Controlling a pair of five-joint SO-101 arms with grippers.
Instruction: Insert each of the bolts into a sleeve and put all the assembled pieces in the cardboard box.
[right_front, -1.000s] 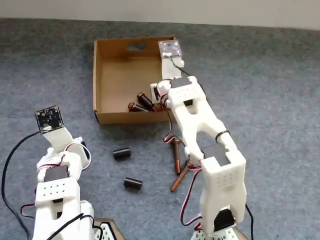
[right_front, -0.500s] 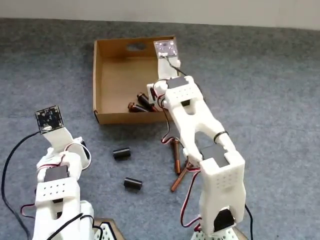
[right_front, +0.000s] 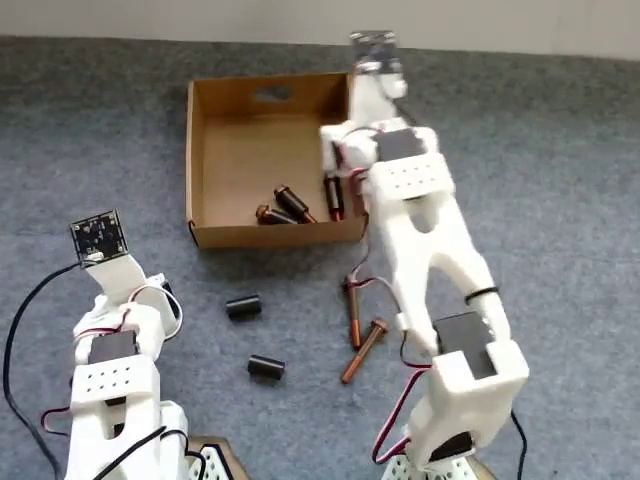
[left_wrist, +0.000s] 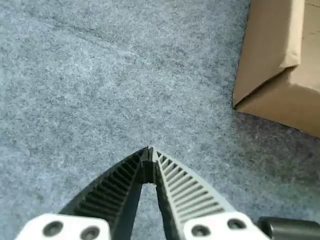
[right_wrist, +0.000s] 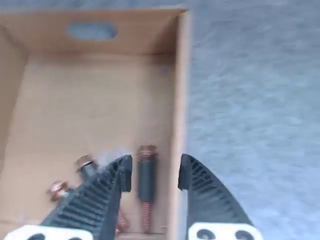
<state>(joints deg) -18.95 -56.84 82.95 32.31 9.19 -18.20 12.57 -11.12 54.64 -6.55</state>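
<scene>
Bolt in sleeve (right_wrist: 146, 180) lies just under the wide right claw (right_wrist: 156, 167), inside the cardboard box (right_wrist: 177, 90). Left claw (left_wrist: 150, 154) is closed.

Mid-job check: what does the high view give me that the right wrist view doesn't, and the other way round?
High view adds: two loose sleeves and two loose bolts lying on the carpet outside the box, plus the left arm beside them.

Right wrist view adds: the right tool, open, above one assembled piece in the box.

Both share: the cardboard box, its handle cutout and three assembled pieces inside.
</scene>
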